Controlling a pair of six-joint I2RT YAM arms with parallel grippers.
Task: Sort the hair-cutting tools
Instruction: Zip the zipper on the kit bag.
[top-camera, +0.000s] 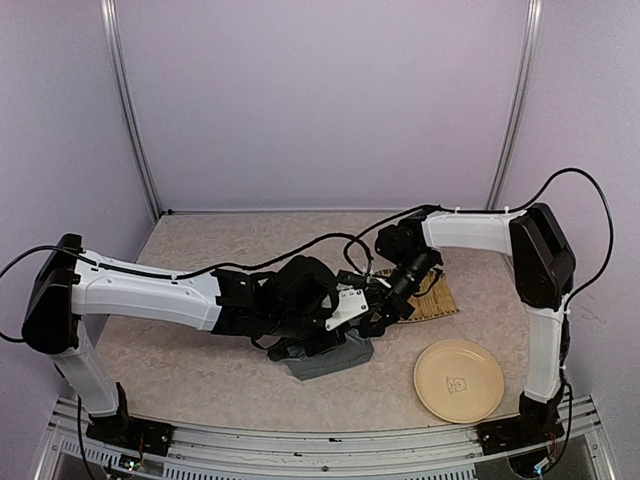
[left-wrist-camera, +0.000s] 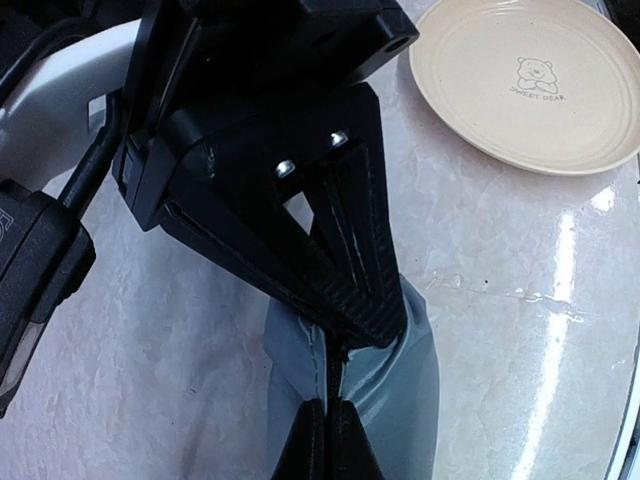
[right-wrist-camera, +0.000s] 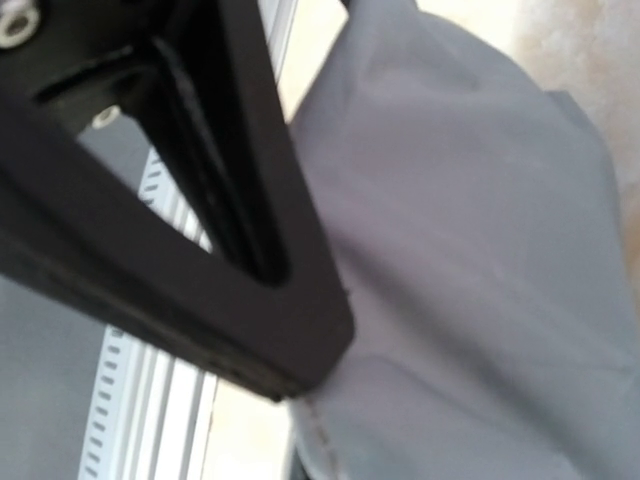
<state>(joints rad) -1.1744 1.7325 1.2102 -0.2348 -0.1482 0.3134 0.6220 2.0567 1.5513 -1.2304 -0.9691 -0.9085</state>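
The grey-blue zip pouch is held up over the table in front of the arms, with both grippers on it. Low in the left wrist view my left gripper is shut on the pouch at its zip seam. Just beyond it, my right gripper comes down from above, its black fingers pressed together on the same zip line. In the right wrist view the pouch fabric fills the frame beside the left gripper's black finger. No hair-cutting tools show in any view.
A cream plate with a bear print sits to the right of the pouch, also seen in the left wrist view as the plate. A bamboo mat lies behind it under the right arm. Purple walls close off the back and sides.
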